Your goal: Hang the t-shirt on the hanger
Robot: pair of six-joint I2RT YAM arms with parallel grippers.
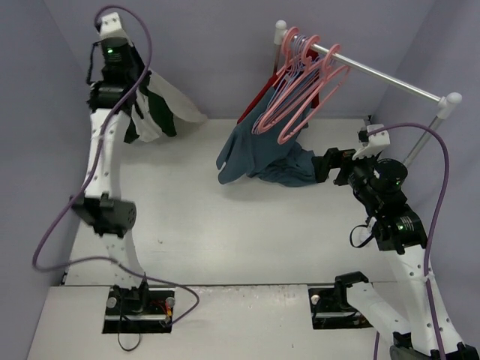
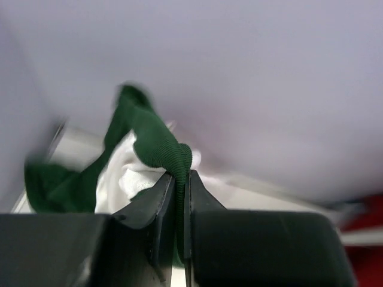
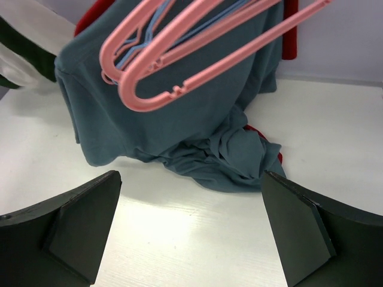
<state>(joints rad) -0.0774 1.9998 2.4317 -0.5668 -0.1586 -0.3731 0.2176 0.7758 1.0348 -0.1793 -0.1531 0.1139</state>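
The t-shirt (image 1: 174,103) hangs in the air, well to the left of the rail (image 1: 382,75), and the left tool (image 2: 181,175) is pressed together on its green neck trim (image 2: 157,140). The pink hangers (image 1: 304,82) hang on the rail over a blue-grey garment (image 1: 262,154), which droops onto the table (image 1: 225,225). The right tool (image 3: 190,177) is spread wide and holds nothing, near this garment below the rail.

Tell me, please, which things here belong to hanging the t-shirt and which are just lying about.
For the job:
- t-shirt, clamped in the left gripper
- pink hangers on the rail
- right gripper, open

Lying about:
- blue-grey garment
- red garment
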